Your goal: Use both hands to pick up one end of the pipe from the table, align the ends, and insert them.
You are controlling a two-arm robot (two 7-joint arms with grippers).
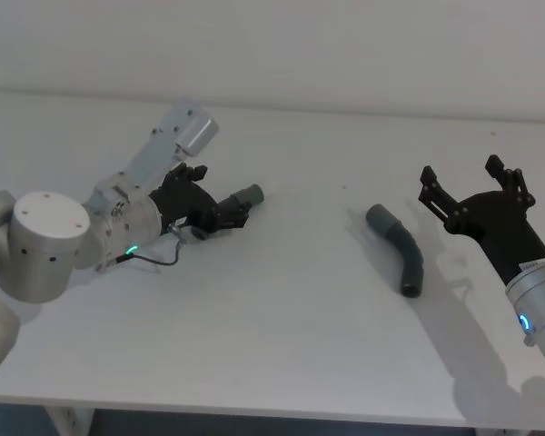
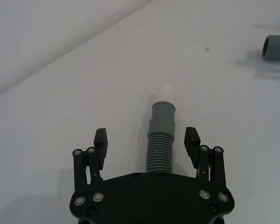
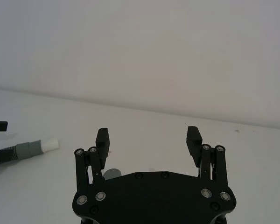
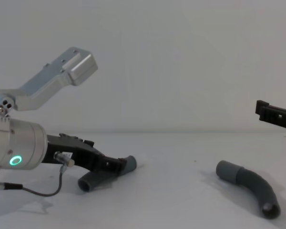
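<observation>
Two dark grey curved pipe pieces lie on the white table point(image 1: 291, 345). The left pipe point(image 1: 250, 193) points its wider collar end point(image 2: 163, 113) away from my left gripper point(image 1: 229, 214). That gripper is low over the table, open, with its fingers point(image 2: 100, 141) straddling the ribbed body point(image 2: 159, 151) with a gap on each side. The right pipe point(image 1: 400, 247) lies free, its collar end point(image 4: 227, 171) toward the table's middle. My right gripper point(image 1: 472, 189) hovers open just right of it, with nothing between its fingertips point(image 3: 102, 138).
The table's front edge point(image 1: 254, 411) runs close below both arms. A pale wall point(image 4: 181, 57) rises behind the table's far edge. A thin cable point(image 1: 159, 262) loops by the left wrist. Bare surface separates the two pieces.
</observation>
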